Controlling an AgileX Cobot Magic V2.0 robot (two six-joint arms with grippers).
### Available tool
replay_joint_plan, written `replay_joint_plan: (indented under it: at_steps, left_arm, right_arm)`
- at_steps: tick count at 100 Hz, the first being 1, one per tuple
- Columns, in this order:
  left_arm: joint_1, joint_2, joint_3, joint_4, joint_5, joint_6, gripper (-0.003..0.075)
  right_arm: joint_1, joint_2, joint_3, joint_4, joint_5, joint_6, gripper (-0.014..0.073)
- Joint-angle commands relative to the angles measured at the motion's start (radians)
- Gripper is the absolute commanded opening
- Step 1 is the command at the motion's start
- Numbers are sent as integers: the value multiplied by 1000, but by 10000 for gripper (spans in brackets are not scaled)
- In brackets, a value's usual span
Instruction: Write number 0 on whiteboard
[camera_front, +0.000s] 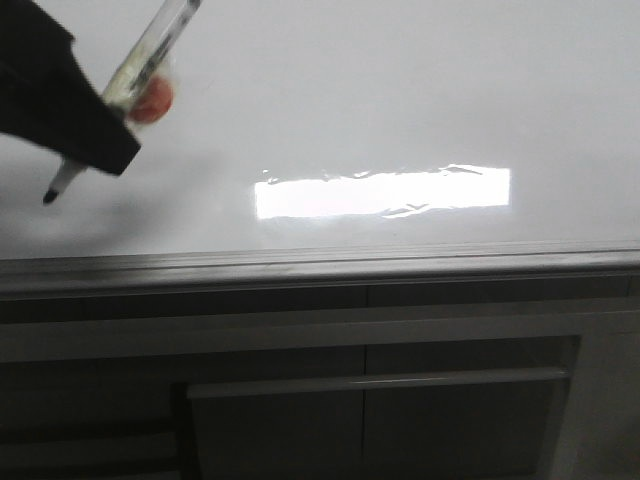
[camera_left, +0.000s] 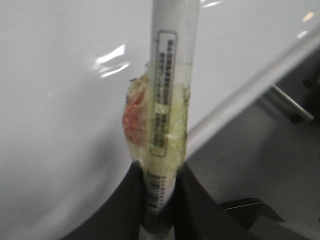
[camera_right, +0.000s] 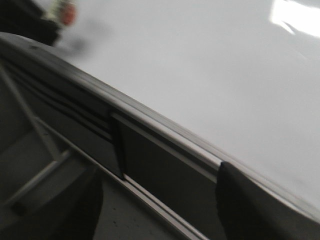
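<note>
Glossy whiteboard (camera_front: 400, 90), grey rail (camera_front: 320, 262), dark cabinet (camera_front: 300, 400)

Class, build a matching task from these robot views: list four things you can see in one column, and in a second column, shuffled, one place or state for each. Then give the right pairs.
Column 1
1. marker
2. whiteboard
3. left gripper
4. right gripper

Column 2
A. open, holding nothing, off the board's edge
B. shut around the pen's barrel
C. blank, with a bright rectangular glare
D. tilted, dark tip pointing down at the board

Pairs: 1-D, 2-C, 3-B, 4-A
</note>
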Motion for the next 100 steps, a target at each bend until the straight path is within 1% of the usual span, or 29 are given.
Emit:
replay_joint_plan:
  at_steps: [1, 7, 12, 24, 36, 45, 58, 76, 100]
  left_arm:
    - [-105, -85, -59, -7, -1, 181, -20]
    - [-168, -123, -63, 6, 2, 272, -20]
    - [-217, -145, -63, 36, 5, 314, -20]
    - [-317, -165, -63, 140, 48, 319, -20]
    - [-369, -165, -63, 186, 81, 319, -20]
    - [-379, -165, -63, 192, 69, 319, -20]
    - [-379, -165, -63, 201, 65, 319, -20]
    - [-379, -165, -63, 201, 65, 319, -20]
    - [-379, -165, -63, 194, 77, 319, -20]
  right_arm:
    - [36, 60, -69, 219, -89, -203, 422]
    - [64, 102, -105, 248, -63, -237, 423]
    - [92, 145, -135, 250, -32, -265, 426]
    - [158, 216, -204, 254, -21, -334, 426]
    - [229, 274, -263, 263, -20, -394, 426]
    - [270, 321, -286, 269, -22, -394, 425]
    - [316, 372, -289, 283, -71, -394, 425]
    - [382, 429, -289, 295, -180, -394, 425]
    - [481, 499, -289, 290, -284, -398, 425]
